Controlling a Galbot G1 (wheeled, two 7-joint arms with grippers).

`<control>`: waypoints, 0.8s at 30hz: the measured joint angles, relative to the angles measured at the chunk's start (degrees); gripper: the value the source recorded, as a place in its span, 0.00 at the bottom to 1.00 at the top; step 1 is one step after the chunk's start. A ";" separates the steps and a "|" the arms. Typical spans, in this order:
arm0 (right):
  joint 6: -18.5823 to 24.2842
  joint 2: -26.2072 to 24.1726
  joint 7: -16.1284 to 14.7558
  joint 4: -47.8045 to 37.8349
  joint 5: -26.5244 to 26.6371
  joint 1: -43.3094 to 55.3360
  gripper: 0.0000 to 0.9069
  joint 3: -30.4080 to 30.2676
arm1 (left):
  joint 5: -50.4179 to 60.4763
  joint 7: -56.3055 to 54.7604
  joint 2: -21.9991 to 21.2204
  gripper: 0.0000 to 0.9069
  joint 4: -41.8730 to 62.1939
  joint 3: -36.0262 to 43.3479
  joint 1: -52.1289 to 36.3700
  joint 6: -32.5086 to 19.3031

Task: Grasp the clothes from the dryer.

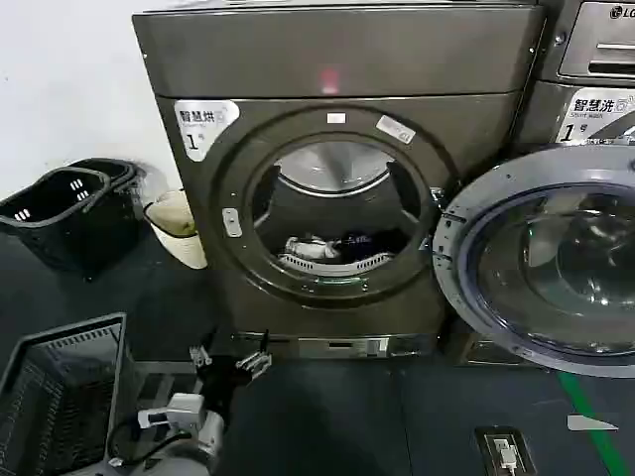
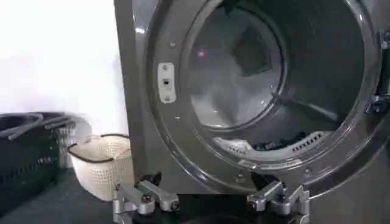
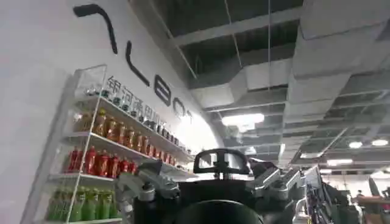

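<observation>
The dryer [image 1: 337, 188] is a large grey-bronze front loader with its round porthole open and a "1" sticker at the upper left. The clothes [image 1: 322, 248] lie low in the steel drum: a pale cloth [image 2: 234, 145] beside dark navy fabric [image 2: 271, 145]. My left gripper [image 1: 230, 359] hangs low in front of the dryer, below and left of the porthole. It is open, with nothing between its fingers [image 2: 145, 198], and well short of the drum. My right gripper [image 3: 210, 189] is open and empty, pointing up toward a ceiling and a shelf of bottles.
The dryer's door [image 1: 541, 258] is swung open to the right, in front of the LG machine [image 1: 595, 59]. Black baskets [image 1: 69, 208] and a beige basket [image 1: 179, 226] stand left of the dryer. A dark wire basket [image 1: 60, 392] sits at the near left.
</observation>
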 measured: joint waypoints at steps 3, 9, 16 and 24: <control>0.22 -0.02 0.15 0.01 0.55 -0.20 1.00 0.14 | 0.02 -0.04 0.08 1.00 -0.24 0.02 0.13 0.15; 0.44 -0.05 0.22 -0.01 1.23 -0.29 1.00 0.19 | 0.20 -0.06 0.08 1.00 -0.80 0.12 0.66 0.27; 0.59 -0.13 0.14 -0.26 1.44 -0.15 1.00 0.13 | 0.35 -0.08 -0.17 1.00 -1.03 0.22 0.97 0.25; 0.67 -0.14 0.03 -0.44 1.46 0.44 1.00 0.01 | 0.54 0.05 -0.35 1.00 -1.04 0.12 0.99 0.10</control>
